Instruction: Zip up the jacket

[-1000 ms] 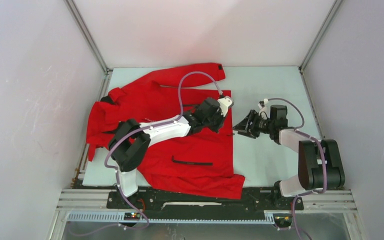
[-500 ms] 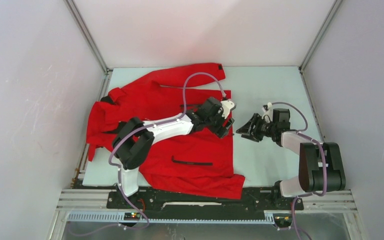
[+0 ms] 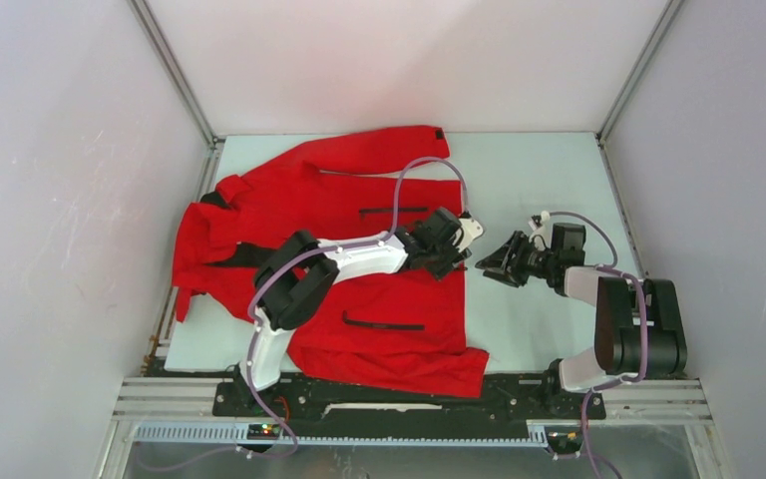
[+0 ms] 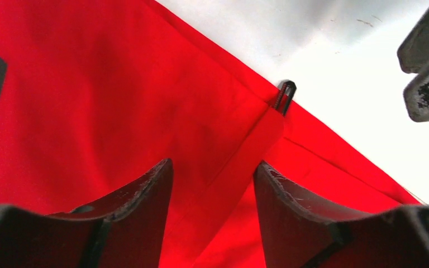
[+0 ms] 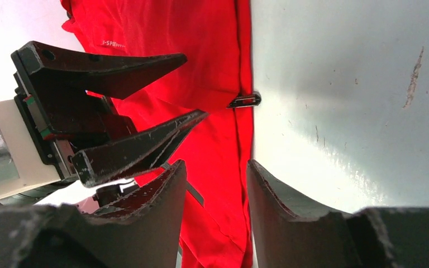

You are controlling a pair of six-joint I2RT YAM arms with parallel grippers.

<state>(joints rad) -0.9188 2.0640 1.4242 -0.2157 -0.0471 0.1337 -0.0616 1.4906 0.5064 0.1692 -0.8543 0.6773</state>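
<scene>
Left arm [image 3: 359, 257] hides part of the jacket [image 3: 299, 190] — zipper pull [image 4: 284, 94] (tiny) shows

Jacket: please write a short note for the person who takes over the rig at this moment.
Left tool: open, above the red fabric near the hem, holding nothing.
Right tool: open, over the table beside the hem, holding nothing.
Jacket: flat on the table, collar to the left.
Zipper pull: at the hem edge, untouched.
Done: apparently nothing zipped.
To do: grip the pull, draw it toward the collar.

Plain white walls [image 3: 399, 60] with metal corner posts [image 3: 173, 68] enclose a pale grey tabletop [image 3: 539, 170].
</scene>
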